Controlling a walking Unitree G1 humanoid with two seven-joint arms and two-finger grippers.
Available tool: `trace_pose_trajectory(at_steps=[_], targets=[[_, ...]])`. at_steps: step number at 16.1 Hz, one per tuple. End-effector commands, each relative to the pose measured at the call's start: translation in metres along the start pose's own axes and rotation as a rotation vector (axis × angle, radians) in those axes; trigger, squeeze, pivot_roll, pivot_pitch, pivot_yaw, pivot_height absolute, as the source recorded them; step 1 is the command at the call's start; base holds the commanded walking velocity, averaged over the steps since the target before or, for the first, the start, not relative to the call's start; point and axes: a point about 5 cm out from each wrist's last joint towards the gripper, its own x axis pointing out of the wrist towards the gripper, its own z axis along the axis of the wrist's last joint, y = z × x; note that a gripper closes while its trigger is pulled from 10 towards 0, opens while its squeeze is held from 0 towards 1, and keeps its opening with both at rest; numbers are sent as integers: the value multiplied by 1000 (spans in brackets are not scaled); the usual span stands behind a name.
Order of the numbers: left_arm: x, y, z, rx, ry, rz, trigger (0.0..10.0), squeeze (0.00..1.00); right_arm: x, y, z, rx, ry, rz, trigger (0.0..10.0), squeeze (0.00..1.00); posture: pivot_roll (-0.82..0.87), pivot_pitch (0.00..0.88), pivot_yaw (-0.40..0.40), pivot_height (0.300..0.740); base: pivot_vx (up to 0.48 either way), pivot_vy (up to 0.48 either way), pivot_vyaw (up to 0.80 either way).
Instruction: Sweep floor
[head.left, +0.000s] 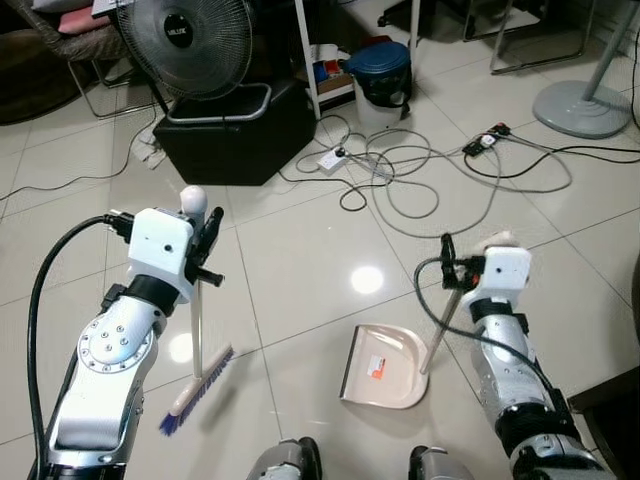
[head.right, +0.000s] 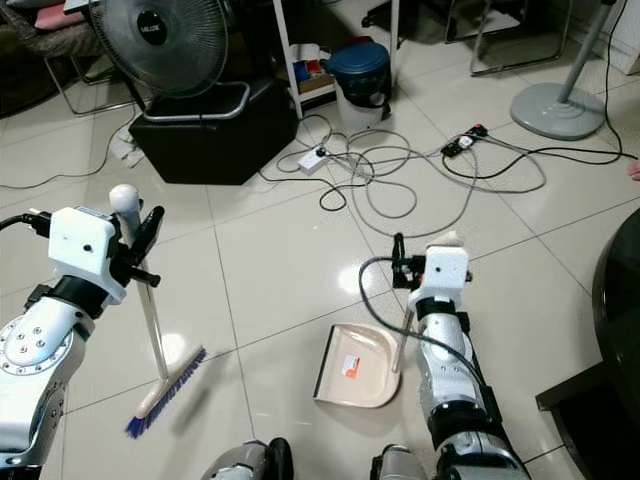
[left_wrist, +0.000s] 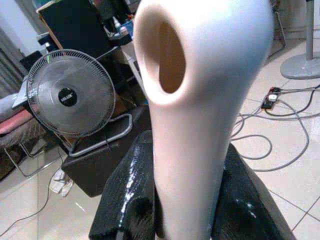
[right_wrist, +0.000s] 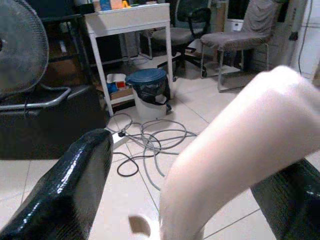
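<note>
My left gripper (head.left: 205, 250) squeezes the top of the broom (head.left: 197, 340), and its purple bristles hang above the white floor (head.left: 300, 270) by my left foot. My right gripper (head.left: 452, 265) grips the pale handle of the dustpan (head.left: 385, 365), which sits flat in front of my 2 feet. Tangled cables (head.left: 400, 165) lie farther ahead, near a fan (head.left: 190, 40).

Glossy pale tile floor (head.left: 300, 260) with tangled cables (head.left: 400, 165), a fan (head.left: 190, 40) and a bin (head.left: 382, 80).

Far left: black fan (head.left: 190, 40) above black box (head.left: 235, 135). Far centre: blue-lidded bin (head.left: 382, 80). Tangled cables (head.left: 400, 175) cross the tiles.
</note>
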Motion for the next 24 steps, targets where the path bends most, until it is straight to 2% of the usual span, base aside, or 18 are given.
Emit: trace_pose_trajectory(at_steps=[1,2,3,4,8,12,24], targets=[[-5,9,6,39,-12,18,10000,0,0,2,-6,22,44,-15,10000,1000,109,183,186,740,0,0,0],[-6,10,6,42,-10,13,10000,0,2,0,-10,16,95,-22,10000,1000,113,185,190,740,0,0,0],[-6,10,6,43,-9,11,10000,0,2,0,-12,18,111,-18,10000,937,117,187,192,740,0,0,0],[-5,11,6,45,-9,10,10000,0,3,0,-13,19,120,-16,10000,0,119,188,192,740,0,0,0],[-6,13,7,49,-9,6,10000,0,3,-1,-14,-1,136,-17,10000,0,122,190,194,740,0,0,0],[-7,12,7,42,-11,8,10000,0,5,-1,-11,-76,107,-17,10000,0,120,190,187,740,0,0,0],[-8,13,8,36,-17,10,10000,0,-2,9,-12,-94,60,-64,10000,0,124,188,180,740,0,0,0]])
